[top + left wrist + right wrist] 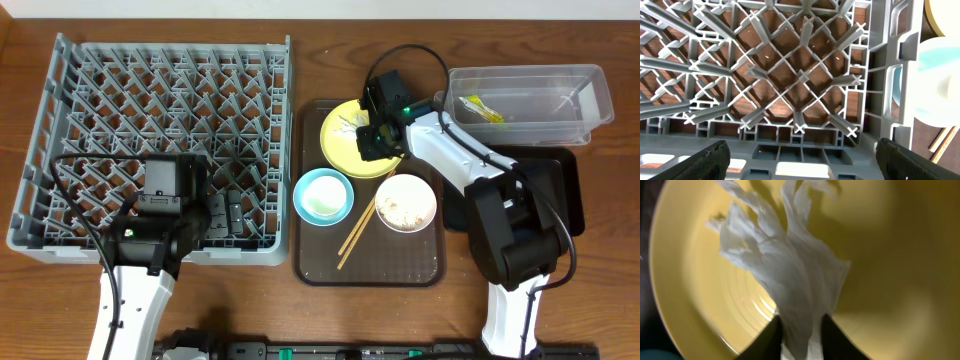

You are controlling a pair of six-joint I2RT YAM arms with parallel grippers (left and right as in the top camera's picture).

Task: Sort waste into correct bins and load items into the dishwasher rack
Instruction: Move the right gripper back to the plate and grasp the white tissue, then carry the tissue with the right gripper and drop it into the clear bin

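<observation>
Over the brown tray's (pixel 400 265) far half, the right hand (pixel 800 337) pinches a white scrap (pixel 785 270) at the plate (pixel 335 150). Right of the tray, the tub (pixel 550 125) holds the wrapper (pixel 480 108); what shows of the black tray (pixel 565 190) looks bare. On the tray wait a blue bowl (pixel 323 195), a white bowl (pixel 405 202) with crumbs, and chopsticks (pixel 355 235). Left of it, the rack (pixel 100 100) holds nothing, the left hand (pixel 800 162) spread above. Early days, I'd say.

Even light, blurred yellow plate (pixel 890 255)
</observation>
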